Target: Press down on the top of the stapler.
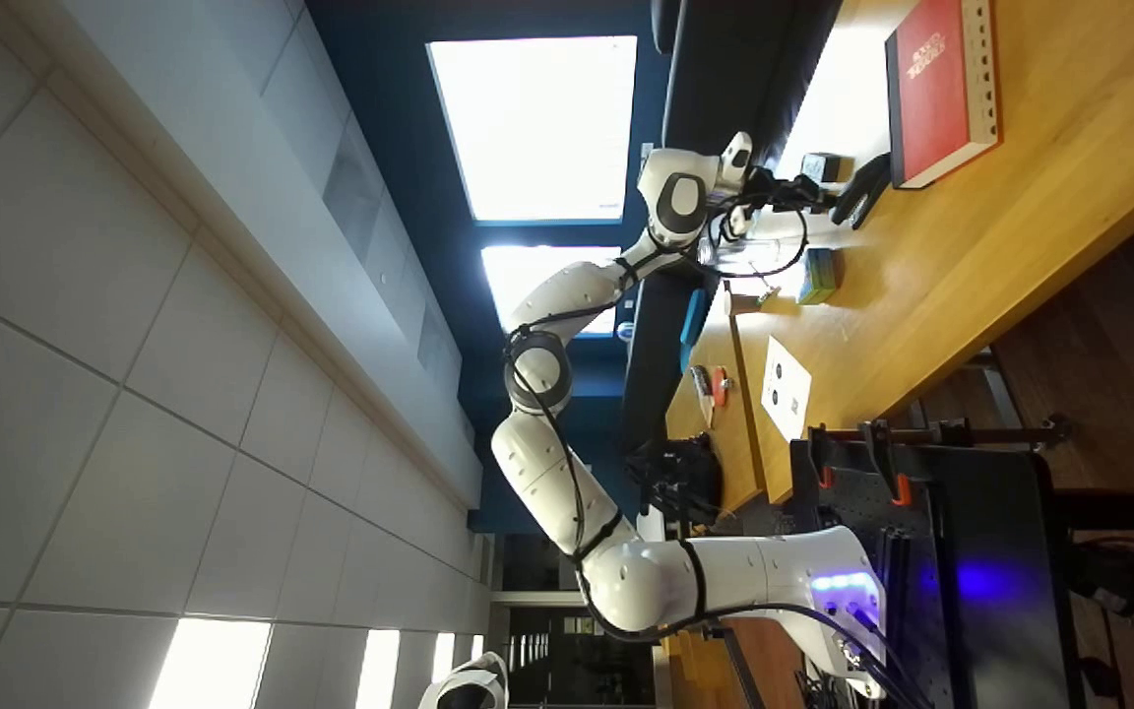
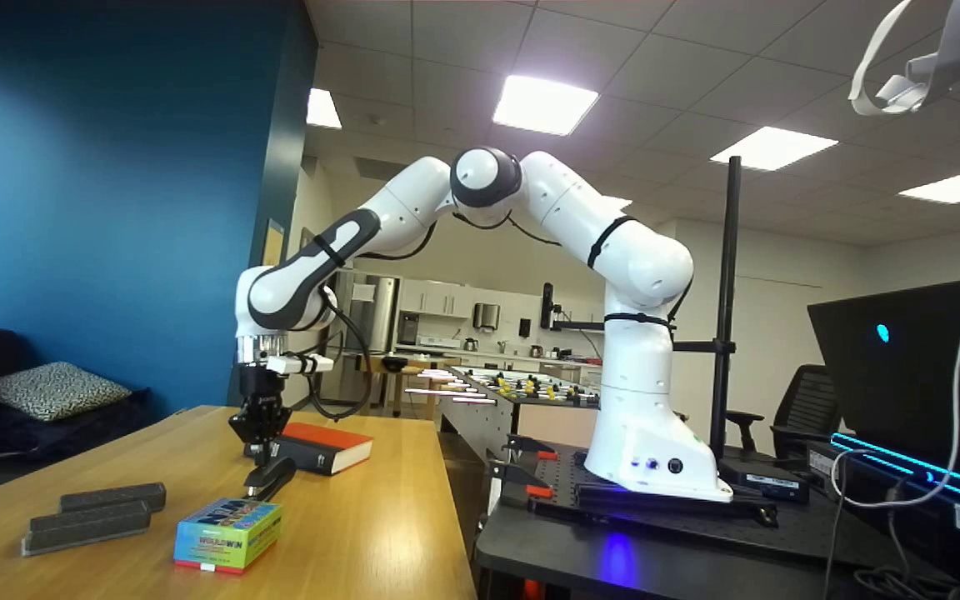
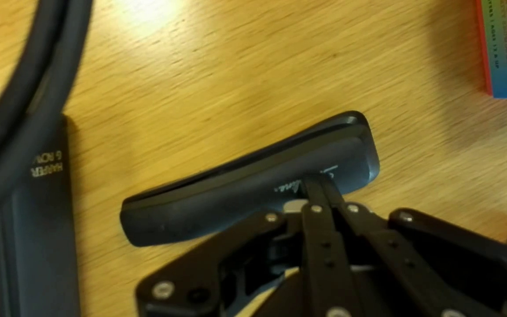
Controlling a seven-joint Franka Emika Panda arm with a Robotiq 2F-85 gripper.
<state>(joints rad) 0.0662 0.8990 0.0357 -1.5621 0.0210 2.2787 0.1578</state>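
The black stapler (image 3: 236,193) lies on the wooden table and fills the middle of the wrist view, with pale lettering on its top. It also shows in both exterior views (image 1: 862,192) (image 2: 272,478). My gripper (image 3: 318,180) has its two fingers together with nothing between them. The fingertips are over the stapler's top at the lettering, toward its right end in the wrist view. In an exterior view the gripper (image 2: 261,458) points straight down at the stapler; I cannot tell whether the tips touch it. The fingers hide part of the stapler's near side.
A thick red and black book (image 1: 941,94) lies close to the stapler, also in the wrist view (image 3: 38,229). A colourful game box (image 2: 228,533) is on its other side. Dark blocks (image 2: 88,525) lie nearby. A black cable (image 3: 38,79) crosses the wrist view's upper left.
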